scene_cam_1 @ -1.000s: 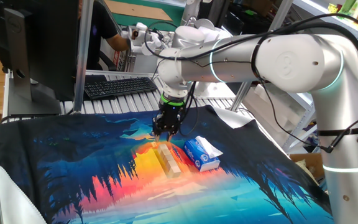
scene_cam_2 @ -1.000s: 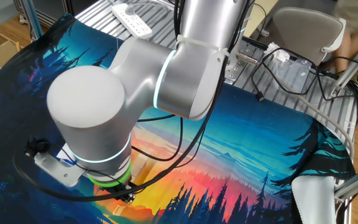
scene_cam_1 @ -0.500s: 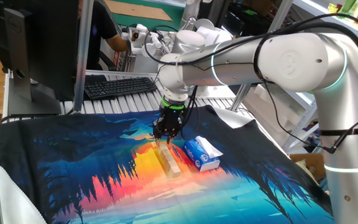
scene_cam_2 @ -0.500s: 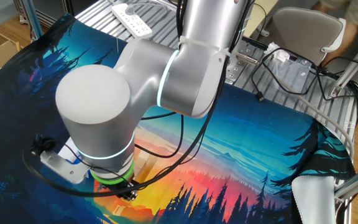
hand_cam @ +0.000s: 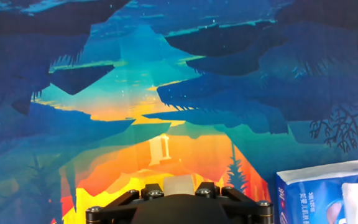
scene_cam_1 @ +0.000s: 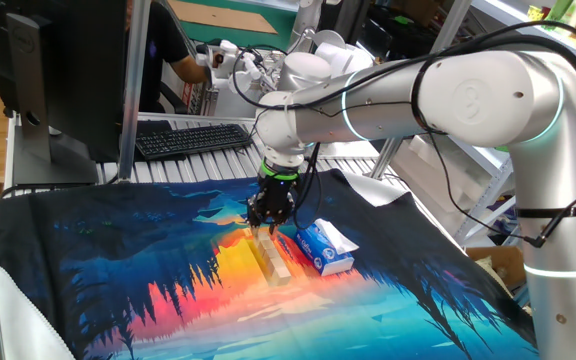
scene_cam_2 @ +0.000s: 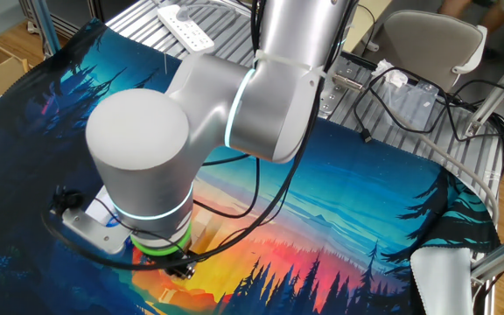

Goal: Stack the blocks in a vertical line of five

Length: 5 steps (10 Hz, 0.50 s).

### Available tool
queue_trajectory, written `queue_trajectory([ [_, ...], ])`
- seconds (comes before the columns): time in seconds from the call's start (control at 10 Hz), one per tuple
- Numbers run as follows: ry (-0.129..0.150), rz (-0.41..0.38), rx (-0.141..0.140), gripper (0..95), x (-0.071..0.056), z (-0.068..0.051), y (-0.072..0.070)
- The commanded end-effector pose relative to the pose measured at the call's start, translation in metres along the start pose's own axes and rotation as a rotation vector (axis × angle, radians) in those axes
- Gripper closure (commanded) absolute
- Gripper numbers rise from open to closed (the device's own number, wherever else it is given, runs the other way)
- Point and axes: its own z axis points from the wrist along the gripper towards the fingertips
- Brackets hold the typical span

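Blue, orange and teal forest print covers the cloth (scene_cam_1: 148, 270) spread over the worktop. At the far left of one fixed view a dark monitor (scene_cam_1: 58, 70) stands at the back edge, with a black keyboard (scene_cam_1: 193, 138) beside it on the slatted metal surface behind the cloth.

Near the middle of the cloth, on the orange patch, the blocks (scene_cam_1: 274, 260) lie flat in a short row, touching end to end. How many are in the row cannot be counted from this view. The tool (scene_cam_1: 267, 228) points straight down over the far end of that row, its black fingers right at the end block. In the hand view a pale wooden block (hand_cam: 177, 185) sits between the finger bases at the bottom edge, so the tool looks closed on a block, though the fingertips themselves are hidden by the tool's body.

Just right of the row, close but apart from it, lies a blue-and-white tissue pack (scene_cam_1: 325, 247) with white tissue sticking out of its top. It also shows at the lower right of the hand view.

On the right, the silver arm (scene_cam_1: 468, 100) bends over the worktop. In the other fixed view its large joint hides the blocks, and a white power strip lies at the top edge.
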Motion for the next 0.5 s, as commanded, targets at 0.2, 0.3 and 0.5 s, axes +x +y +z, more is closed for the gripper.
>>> queue_trajectory([
  [0.2,-0.003,-0.005,-0.001,57.0,0.0002,0.003,-0.0003],
  [0.3,-0.005,-0.007,0.0,76.0,0.0002,0.0033,-0.0004],
  [0.5,-0.015,-0.024,0.002,95.0,0.0002,0.0034,-0.0004],
])
